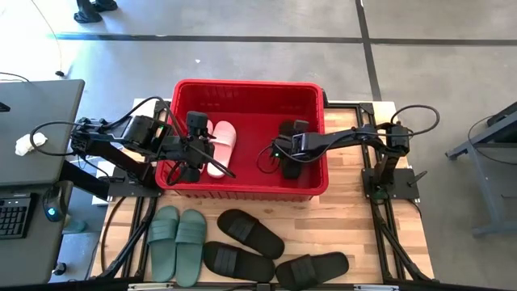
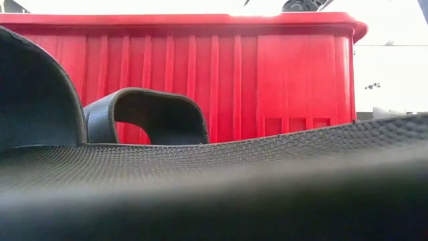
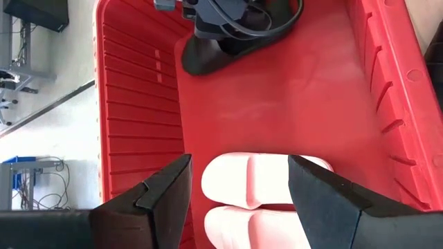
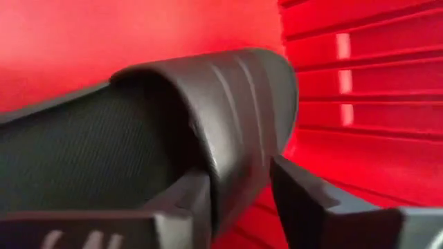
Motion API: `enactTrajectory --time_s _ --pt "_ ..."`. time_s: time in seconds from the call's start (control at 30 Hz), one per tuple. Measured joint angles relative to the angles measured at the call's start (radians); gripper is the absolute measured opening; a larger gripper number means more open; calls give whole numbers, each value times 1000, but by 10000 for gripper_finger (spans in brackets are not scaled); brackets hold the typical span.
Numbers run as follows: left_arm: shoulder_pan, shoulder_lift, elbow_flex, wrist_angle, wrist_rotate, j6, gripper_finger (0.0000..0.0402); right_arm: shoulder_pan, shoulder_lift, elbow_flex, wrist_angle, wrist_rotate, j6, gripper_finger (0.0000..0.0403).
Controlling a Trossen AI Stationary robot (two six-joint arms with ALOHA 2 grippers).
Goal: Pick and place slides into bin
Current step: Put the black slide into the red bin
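1. Red plastic everywhere: the bin sits at the middle of the bench, and only the right arm is reaching down into it.
2. Right tool is low inside the bin, at its right end, with a black slide directly in front of it.
3. Its fingers stand a narrow way apart with the strap's edge between them; they look loose around it rather than clamped.
4. From above, that same black slide lies on the bin floor under the right tool, close to the bin's right wall.
5. Left tool hangs over the bin's left half, fingers spread wide and holding nothing.
6. Directly below and between those fingers lies the pink pair of slides, side by side on the bin floor.
7. Outside the bin, on the bench near the left tool's side: the green pair, lying side by side.
8. Beside them to the right, three more black slides lie scattered on the bench.
9. Down at bench level, a black slide rests just in front of the bin's ribbed wall.
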Motion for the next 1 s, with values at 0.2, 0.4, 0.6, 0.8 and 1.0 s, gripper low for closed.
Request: enactTrajectory --time_s 0.2,0.4,0.6,0.8,1.0 --pt "0 0 0 0 0 5 221 0 0 1 -10 47 -8 170" --pt "0 0 0 -1 0 7 221 0 0 1 -18 29 5 178" --pt "0 0 0 -1 0 7 221 1 0 1 -23 37 9 179" --pt "0 0 0 -1 0 7 221 14 0 1 -69 37 0 179" --pt "0 0 0 -1 0 7 221 37 -2 23 -125 54 49 179"
